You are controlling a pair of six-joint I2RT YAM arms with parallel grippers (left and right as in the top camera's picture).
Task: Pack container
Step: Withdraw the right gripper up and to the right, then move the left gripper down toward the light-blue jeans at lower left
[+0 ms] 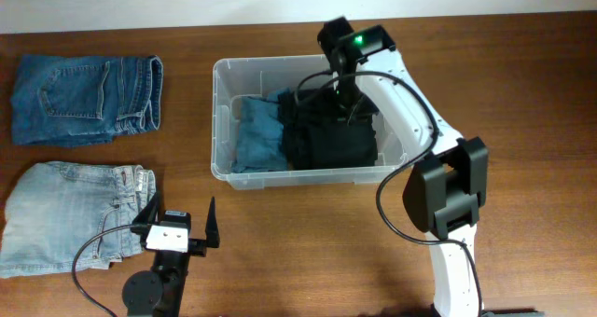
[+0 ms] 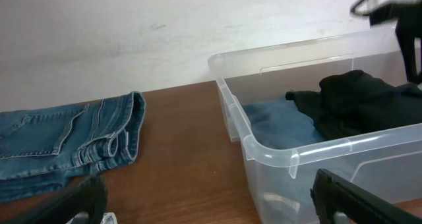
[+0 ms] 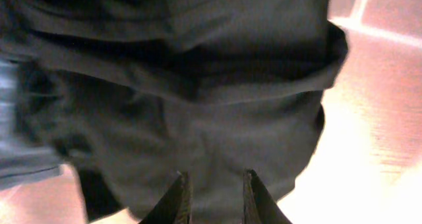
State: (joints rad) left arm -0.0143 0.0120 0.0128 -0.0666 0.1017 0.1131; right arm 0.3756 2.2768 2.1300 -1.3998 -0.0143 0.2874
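The clear rectangular plastic container sits on the brown wooden worktop, centre, slightly toward 12 o'clock. Inside, folded mid-blue denim lies at 9 o'clock and touches a folded black garment at 3 o'clock. The right gripper is inside the container, part open above the black garment. Dark blue folded jeans lie at 9 o'clock and pale blue folded jeans at 8 o'clock. The left gripper is at 7 o'clock, released and spread wide.

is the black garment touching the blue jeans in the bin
Touching. Left wrist view shows the black garment lapping over the blue jeans inside the container, with no gap between them.
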